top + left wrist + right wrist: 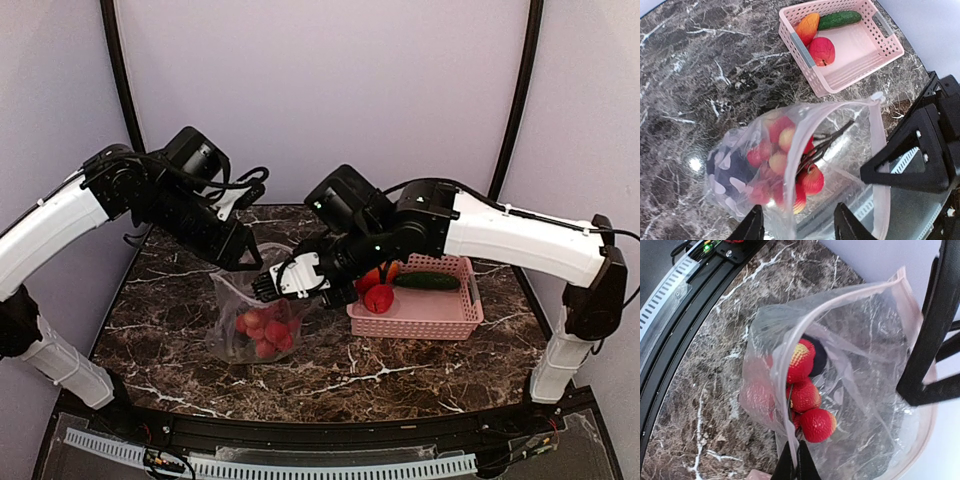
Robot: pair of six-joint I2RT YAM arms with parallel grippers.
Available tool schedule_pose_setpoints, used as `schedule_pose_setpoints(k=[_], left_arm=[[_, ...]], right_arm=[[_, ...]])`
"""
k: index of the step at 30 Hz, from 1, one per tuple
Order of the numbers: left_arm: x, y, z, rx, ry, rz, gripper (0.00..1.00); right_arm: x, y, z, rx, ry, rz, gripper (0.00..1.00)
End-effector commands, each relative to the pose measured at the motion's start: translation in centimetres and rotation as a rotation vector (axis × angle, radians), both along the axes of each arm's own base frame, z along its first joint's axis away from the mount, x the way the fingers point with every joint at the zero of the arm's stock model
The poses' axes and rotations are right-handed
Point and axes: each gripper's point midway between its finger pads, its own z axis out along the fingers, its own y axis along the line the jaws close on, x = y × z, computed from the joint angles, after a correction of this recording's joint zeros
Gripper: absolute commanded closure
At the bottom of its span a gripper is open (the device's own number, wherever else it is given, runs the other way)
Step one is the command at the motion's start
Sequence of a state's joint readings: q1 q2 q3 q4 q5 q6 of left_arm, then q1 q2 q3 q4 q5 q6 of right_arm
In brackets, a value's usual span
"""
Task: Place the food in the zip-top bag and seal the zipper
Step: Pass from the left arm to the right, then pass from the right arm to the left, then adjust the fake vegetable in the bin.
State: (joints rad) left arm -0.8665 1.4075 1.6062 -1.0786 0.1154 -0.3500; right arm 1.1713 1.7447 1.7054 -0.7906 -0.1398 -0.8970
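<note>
Top external view shows one zip-top bag (232, 300) on the dark marble table (160, 300), and one pink basket (420, 322) just beside it, on the right. The two arms meet above the bag, and their black wrists cover its mouth and the left end of the basket.

In the left wrist view the things can be counted better. In the bag lie red berries (785, 137). I count about seven or eight; they overlap, so the exact number I cannot tell. Next to them is one dark piece (735, 167), whose kind is not clear. In the basket are three pieces: one cucumber (840, 19), one orange-red long piece (808, 27) and one red round fruit (821, 51).

The zipper (874, 135) runs as a pale strip along the mouth, which stands wide open.

The left gripper (800, 207) has its two fingers well apart. The bag's film passes between them, but they do not press it.

The right gripper (795, 452) has its fingers pressed together. The near edge of the bag runs into the tips, so it pinches the plastic there.

In the right wrist view, the black body of the left gripper stands across the right side and hides part of the rim.
</note>
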Motion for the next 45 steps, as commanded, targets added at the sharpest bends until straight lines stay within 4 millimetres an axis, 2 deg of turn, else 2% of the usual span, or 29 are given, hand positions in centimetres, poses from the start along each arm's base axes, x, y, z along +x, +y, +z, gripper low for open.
schedule_pose_setpoints(k=[1, 5, 10, 18, 19, 22, 24, 26, 28, 29, 31, 33, 34, 36, 39, 41, 45], left_arm=[[2.0, 1.8, 1.6, 0.153, -0.115, -0.007, 0.5], [3.1, 1.3, 2.0, 0.196, -0.148, -0.038, 0.49], [3.9, 1.4, 0.6, 0.273, -0.146, -0.055, 0.52], [4.1, 1.5, -0.7, 0.309, -0.13, -0.073, 0.84], [4.0, 1.4, -0.8, 0.307, -0.128, -0.076, 0.91], [4.4, 1.3, -0.5, 0.303, -0.139, -0.072, 0.99], [5.2, 1.8, 0.3, 0.304, -0.164, -0.045, 0.99], [6.6, 3.0, 1.8, 0.304, -0.21, 0.014, 0.99], [8.2, 4.7, 3.7, 0.314, -0.272, 0.09, 0.99], [8.7, 5.6, 4.5, 0.312, -0.29, 0.126, 0.99], [9.0, 6.0, 6.0, 0.273, -0.319, 0.155, 0.99], [8.4, 5.0, 5.5, 0.214, -0.285, 0.122, 0.99], [7.8, 4.0, 5.0, 0.169, -0.244, 0.091, 0.99], [7.0, 2.9, 3.1, 0.135, -0.173, 0.058, 0.99], [6.2, 2.1, -0.8, 0.131, -0.077, 0.038, 0.99], [5.9, 1.8, -2.2, 0.127, -0.047, 0.035, 0.99], [5.6, 1.4, -2.6, 0.084, -0.041, 0.04, 0.99]], right_arm=[[0.2, 1.6, 2.8, 0.03, -0.096, 0.089, 1.0], [-0.5, 2.4, 3.2, 0.036, -0.09, 0.115, 1.0], [-0.9, 2.6, 2.8, 0.025, -0.088, 0.125, 1.0], [-1.5, 2.3, 2.1, 0.005, -0.074, 0.13, 1.0], [-1.5, 2.3, 2.2, 0.005, -0.077, 0.128, 1.0], [-0.7, 2.1, 2.5, 0.008, -0.091, 0.104, 0.99], [0.7, 1.7, 3.8, 0.037, -0.097, 0.069, 0.91], [3.0, 1.1, 6.6, 0.12, -0.081, 0.013, 0.72], [4.4, 0.0, 9.4, 0.201, -0.033, -0.02, 0.62], [4.5, -0.7, 10.7, 0.24, 0.003, -0.028, 0.57], [4.2, -2.6, 13.2, 0.307, 0.077, -0.033, 0.5], [4.0, -4.4, 13.8, 0.339, 0.152, -0.048, 0.48], [4.2, -5.4, 13.5, 0.343, 0.18, -0.063, 0.47], [5.0, -7.3, 11.5, 0.322, 0.219, -0.115, 0.47], [7.4, -10.7, 8.2, 0.305, 0.264, -0.228, 0.47], [9.1, -13.0, 6.2, 0.3, 0.303, -0.309, 0.48], [13.1, -17.7, 2.2, 0.275, 0.353, -0.512, 0.5]])
